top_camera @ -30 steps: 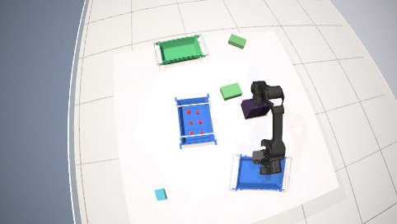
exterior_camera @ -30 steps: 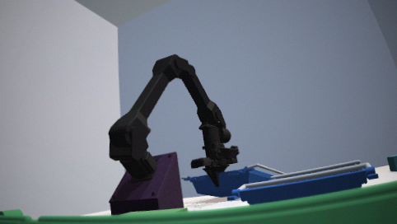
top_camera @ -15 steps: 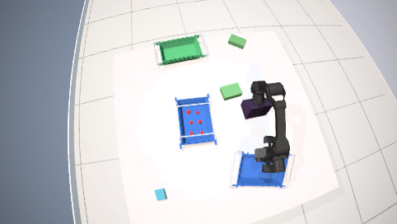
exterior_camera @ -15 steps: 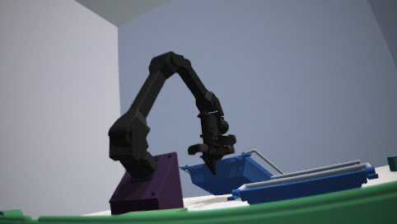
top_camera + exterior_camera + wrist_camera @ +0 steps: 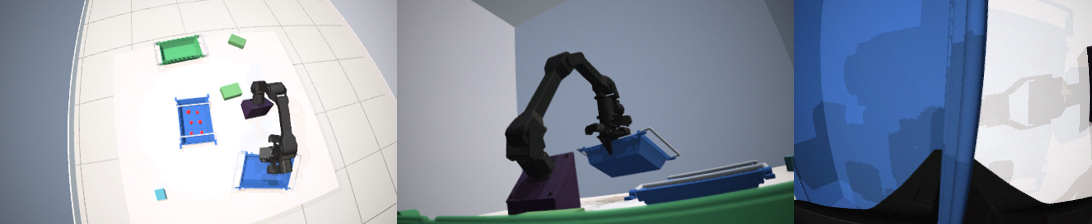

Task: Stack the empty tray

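Observation:
The loaded blue tray [image 5: 179, 128] [image 5: 702, 188] stands on the table near the middle in the top view. Several small red blocks [image 5: 189, 112] lie in it. Its two wire bars [image 5: 193, 105] [image 5: 702, 176] lie in across its top, one near each end. My gripper [image 5: 609, 150] [image 5: 947, 157] is shut on a long wall of the empty blue tray [image 5: 244, 173] [image 5: 623, 158] [image 5: 964, 100] and holds it off the table. This tray looks tilted in the exterior view, and its bars [image 5: 665, 142] stick out past its ends. The fingertips are hidden in the top view.
A green tray [image 5: 160, 54] stands at the far edge of the table. Two green blocks [image 5: 237, 41] [image 5: 231, 91] and a light blue block [image 5: 161, 194] lie apart from the trays. The purple arm base [image 5: 256, 109] [image 5: 545, 185] stands right of the loaded tray in the top view.

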Controlling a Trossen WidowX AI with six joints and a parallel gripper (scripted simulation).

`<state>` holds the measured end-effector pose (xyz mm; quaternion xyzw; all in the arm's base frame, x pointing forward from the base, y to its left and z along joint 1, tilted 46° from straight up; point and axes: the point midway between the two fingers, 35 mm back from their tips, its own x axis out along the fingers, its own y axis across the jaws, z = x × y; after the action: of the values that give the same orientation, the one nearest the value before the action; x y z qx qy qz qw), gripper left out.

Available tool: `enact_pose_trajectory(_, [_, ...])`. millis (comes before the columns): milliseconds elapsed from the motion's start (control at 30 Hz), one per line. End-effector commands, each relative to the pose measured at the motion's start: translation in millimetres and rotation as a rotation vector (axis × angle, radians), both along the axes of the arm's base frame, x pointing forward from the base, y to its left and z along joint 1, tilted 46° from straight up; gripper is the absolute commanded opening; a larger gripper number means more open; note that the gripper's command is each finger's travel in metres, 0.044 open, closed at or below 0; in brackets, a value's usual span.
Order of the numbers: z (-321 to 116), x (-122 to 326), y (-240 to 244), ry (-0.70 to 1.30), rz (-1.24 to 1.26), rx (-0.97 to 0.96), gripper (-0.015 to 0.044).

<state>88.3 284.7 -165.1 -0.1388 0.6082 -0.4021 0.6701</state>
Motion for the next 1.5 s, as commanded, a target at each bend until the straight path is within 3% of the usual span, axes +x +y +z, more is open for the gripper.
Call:
enact_pose_trajectory(0, [11.9, 1.6, 17.3, -0.01, -0.002, 0.034, 0.0])
enact_pose_trajectory(1467, [18.6, 13.1, 16.0, -0.037, -0.03, 0.039, 0.0])
